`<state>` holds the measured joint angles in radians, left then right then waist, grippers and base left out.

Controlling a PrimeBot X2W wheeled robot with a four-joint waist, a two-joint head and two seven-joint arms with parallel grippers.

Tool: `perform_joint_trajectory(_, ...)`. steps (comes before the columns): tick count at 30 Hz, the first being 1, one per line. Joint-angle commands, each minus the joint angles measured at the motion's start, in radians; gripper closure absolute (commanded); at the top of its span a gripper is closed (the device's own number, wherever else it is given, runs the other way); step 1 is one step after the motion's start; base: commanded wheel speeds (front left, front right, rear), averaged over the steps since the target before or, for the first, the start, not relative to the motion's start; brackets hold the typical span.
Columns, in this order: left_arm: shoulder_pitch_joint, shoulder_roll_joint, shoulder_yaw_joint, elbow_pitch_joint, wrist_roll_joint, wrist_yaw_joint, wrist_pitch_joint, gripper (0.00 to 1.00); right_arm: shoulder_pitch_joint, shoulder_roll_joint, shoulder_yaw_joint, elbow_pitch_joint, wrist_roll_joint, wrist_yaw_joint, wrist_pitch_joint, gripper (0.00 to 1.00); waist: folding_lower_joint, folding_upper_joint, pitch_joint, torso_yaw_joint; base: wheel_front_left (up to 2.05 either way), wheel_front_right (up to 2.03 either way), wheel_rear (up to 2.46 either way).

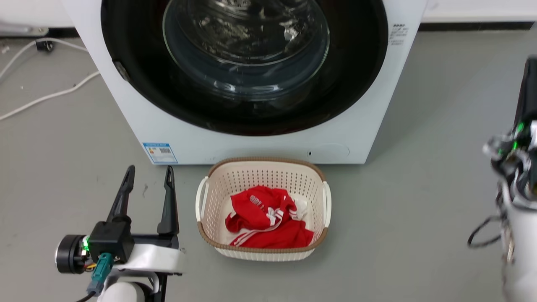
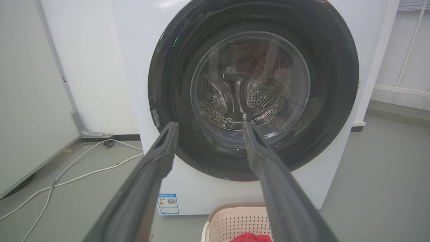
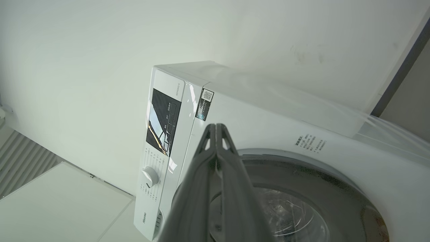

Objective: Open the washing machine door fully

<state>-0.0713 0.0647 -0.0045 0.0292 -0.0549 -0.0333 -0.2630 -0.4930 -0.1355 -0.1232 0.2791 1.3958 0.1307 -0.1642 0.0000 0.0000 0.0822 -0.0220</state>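
Observation:
The white washing machine [image 1: 260, 144] stands ahead. Its round glossy black door [image 1: 356, 84], with a clear glass bowl [image 1: 247, 46] at the centre, lies flat against the front. A small grey catch [image 1: 121, 70] sits on the door's left rim. My left gripper [image 1: 150, 168] hovers open over the floor, below the machine's lower left corner, touching nothing. In the left wrist view the open left gripper [image 2: 209, 125] points at the door [image 2: 336, 84]. My right gripper [image 3: 215, 125] is shut on nothing, aimed at the machine's upper part [image 3: 268, 114] above the door [image 3: 302, 174].
A beige laundry basket [image 1: 264, 251] holding a red garment [image 1: 268, 218] sits on the grey floor right in front of the machine. White cables [image 1: 42, 98] trail over the floor at the left. My right arm [image 1: 518, 184] stands at the right edge.

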Motion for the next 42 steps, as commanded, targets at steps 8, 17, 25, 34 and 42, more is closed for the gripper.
perform_joint_trajectory(8,-0.100,0.006,-0.011,-0.033,0.021,-0.025,-0.003,0.00,-0.388,-0.120,0.003,0.252,0.012,0.000,0.173,1.00,0.0000,0.0000,0.152,0.023,0.00,0.00,0.00)
perform_joint_trajectory(17,-0.179,0.003,-0.018,-0.076,0.026,-0.031,-0.003,0.00,-0.723,-0.173,0.116,0.512,-0.083,0.000,0.417,1.00,0.0000,0.0000,0.265,0.035,0.00,0.00,0.00)
perform_joint_trajectory(25,-0.208,-0.002,-0.020,-0.106,0.023,-0.030,-0.003,0.00,-0.902,-0.160,0.180,0.662,-0.175,0.000,0.567,1.00,0.0000,0.0000,0.337,0.056,0.00,0.00,0.00)
perform_joint_trajectory(34,-0.228,-0.002,-0.029,-0.107,0.040,-0.033,-0.003,0.00,-1.005,-0.133,0.194,0.757,-0.237,0.000,0.599,1.00,0.0000,0.0000,0.390,0.081,0.00,0.00,0.00)
perform_joint_trajectory(42,-0.238,-0.003,-0.040,-0.103,0.045,-0.029,-0.003,0.00,-1.055,-0.086,0.176,0.818,-0.230,0.000,0.666,1.00,0.0000,0.0000,0.403,0.092,0.00,0.00,0.00)
